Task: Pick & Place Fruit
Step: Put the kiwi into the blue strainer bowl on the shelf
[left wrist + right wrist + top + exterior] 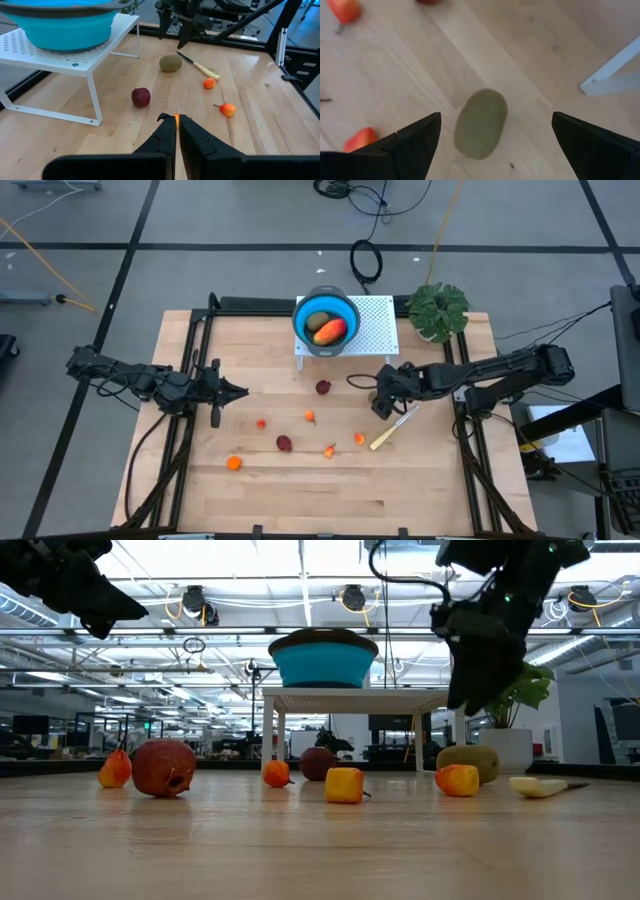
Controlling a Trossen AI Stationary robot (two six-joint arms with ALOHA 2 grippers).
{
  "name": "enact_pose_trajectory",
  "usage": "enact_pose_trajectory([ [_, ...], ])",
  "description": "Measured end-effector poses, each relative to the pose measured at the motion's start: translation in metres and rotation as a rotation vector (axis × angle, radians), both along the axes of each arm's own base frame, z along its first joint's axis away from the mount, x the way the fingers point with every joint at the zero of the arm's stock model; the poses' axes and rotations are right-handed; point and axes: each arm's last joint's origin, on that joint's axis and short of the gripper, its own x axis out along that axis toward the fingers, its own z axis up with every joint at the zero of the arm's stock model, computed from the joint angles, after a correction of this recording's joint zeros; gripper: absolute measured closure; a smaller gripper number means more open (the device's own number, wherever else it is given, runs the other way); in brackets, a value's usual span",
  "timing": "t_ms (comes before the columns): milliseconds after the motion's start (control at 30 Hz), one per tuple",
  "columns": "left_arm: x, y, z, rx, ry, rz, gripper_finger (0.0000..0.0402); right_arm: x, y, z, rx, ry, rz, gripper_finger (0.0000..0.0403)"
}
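A brownish-green oval fruit (480, 123) lies on its side on the wooden table (420, 480). My right gripper (496, 119) hangs open above it, one finger to each side, slanting down; a gap shows between my right gripper (472, 700) and the oval fruit (468, 761). A second oval and the long red-orange-yellow piece (330, 331) lie in the blue bowl (303, 315) on the white stand (375, 320). Two dark red balls (323, 387) (284, 443) and several small orange bits (311, 417) rest on the table. My left gripper (176, 120) is shut and held above the table's left side.
A yellow-handled knife (392, 430) lies just to the near side of my right gripper. A green leafy plant (438, 310) stands at the far right corner. The white stand's legs (94, 102) reach down to the table near the far dark red ball (141, 97).
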Motion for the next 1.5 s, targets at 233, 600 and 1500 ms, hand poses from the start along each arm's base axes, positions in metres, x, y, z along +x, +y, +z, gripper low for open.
enact_pose_trajectory([
  [233, 0.0, 0.0, 0.0, 0.0, 0.0, 0.0, 0.0382, -0.004, 0.0, -0.026, 0.0, -0.063, -0.002, 0.0028],
  [600, 0.0, 0.0, 0.0, -0.009, -0.001, 0.003, 0.0382, -0.012, -0.002, -0.049, -0.046, -0.096, -0.018, 0.0028],
  [1500, 0.0, 0.0, 0.0, -0.025, -0.004, 0.012, 0.0382, -0.025, -0.003, -0.074, -0.049, -0.128, -0.003, 0.0039],
])
